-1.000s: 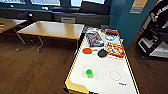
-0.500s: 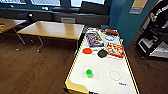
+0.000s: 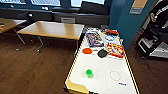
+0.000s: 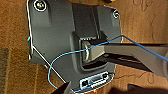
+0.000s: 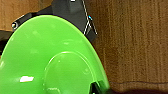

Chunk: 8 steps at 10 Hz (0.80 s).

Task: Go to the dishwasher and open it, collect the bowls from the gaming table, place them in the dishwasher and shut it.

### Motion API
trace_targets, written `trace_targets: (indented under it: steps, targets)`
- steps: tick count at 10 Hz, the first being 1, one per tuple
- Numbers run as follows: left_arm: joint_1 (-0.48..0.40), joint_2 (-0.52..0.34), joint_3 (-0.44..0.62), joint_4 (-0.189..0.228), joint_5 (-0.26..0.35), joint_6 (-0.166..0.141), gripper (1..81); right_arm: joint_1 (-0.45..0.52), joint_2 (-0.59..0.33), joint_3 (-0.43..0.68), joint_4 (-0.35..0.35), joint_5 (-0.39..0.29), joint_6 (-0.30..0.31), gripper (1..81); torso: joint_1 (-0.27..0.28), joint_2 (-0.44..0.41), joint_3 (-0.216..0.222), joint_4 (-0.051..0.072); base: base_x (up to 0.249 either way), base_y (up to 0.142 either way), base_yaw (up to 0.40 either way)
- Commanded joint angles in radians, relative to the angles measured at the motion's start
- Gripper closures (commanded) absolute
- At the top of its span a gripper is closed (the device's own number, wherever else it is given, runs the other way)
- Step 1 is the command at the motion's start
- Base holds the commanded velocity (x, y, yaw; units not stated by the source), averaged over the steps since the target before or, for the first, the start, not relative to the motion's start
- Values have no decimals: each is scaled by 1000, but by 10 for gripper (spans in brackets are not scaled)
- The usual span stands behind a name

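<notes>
Bowl, bright green shallow plastic (image 5: 50,62), hangs over the brown wood floor (image 5: 130,50), seemingly pinched at its rim by the right gripper (image 5: 96,88); probably light, stiff, slick, so rim hold suits.

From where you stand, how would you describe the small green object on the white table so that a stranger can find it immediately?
Find the long white-topped gaming table with the yellow frame, right of the wooden tables. On its near half, left of a red circle marking, stands the small green object. It is the only bright green thing there; the orange disc and black disc lie farther back, near the game boxes.
</notes>
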State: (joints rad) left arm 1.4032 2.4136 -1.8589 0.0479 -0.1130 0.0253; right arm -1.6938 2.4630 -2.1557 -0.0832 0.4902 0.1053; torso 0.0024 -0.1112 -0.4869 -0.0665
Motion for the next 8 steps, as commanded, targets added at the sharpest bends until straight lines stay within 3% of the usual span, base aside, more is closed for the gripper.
trace_targets:
  steps: [1, 4, 8]
  targets:
    - [-86, -304, 324, -11, 24, -45, 10, -14, -30, -15, -29, -62, -1, 811, 0, 0, 0, 0, 0, 0, 0]
    - [-175, -493, 527, -11, 24, -107, 10, -11, -20, -28, -32, -62, -1, 811, 0, 0, 0, 0, 0, 0, 0]
    - [-344, -660, 692, -11, 26, -265, 10, -2, -10, -38, -32, -65, 1, 811, 0, 0, 0, 0, 0, 0, 0]
